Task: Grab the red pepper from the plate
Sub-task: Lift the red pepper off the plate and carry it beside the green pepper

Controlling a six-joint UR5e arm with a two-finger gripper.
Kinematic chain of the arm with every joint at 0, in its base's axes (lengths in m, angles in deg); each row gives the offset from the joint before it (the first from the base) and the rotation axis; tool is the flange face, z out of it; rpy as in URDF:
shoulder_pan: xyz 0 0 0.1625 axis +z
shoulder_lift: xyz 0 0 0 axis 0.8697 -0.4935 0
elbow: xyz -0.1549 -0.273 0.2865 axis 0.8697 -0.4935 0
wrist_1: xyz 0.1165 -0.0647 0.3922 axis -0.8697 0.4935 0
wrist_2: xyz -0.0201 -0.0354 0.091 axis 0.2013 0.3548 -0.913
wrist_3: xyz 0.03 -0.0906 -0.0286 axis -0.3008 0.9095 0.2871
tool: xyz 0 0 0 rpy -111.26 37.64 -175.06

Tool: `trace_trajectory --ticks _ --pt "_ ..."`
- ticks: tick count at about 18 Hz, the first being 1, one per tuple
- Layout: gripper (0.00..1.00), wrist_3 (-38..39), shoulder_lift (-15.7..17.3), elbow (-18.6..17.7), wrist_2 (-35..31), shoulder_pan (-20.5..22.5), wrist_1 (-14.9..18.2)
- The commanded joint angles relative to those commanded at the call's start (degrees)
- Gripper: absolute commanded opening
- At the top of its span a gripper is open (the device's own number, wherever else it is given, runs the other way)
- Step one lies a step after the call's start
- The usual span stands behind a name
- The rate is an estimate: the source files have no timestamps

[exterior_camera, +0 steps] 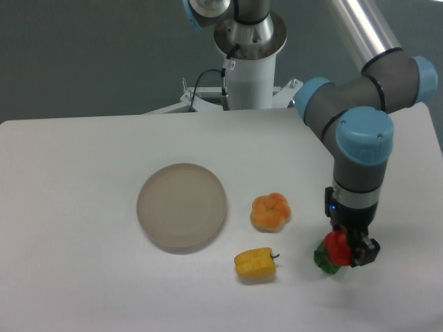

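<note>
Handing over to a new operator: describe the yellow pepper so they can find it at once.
Start at the round beige plate left of centre on the white table. Just off its lower right edge lies the yellow pepper, below the orange pepper. It is the only yellow one, blocky, with a short dark stem pointing right.

arm bent down, fingers (351,250) clamped
</note>
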Motion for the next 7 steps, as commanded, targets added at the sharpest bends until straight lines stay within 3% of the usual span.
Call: trace_trajectory --ticks 7 --pt "0.51 0.09 0.18 -0.35 0.09 0.09 0.09"
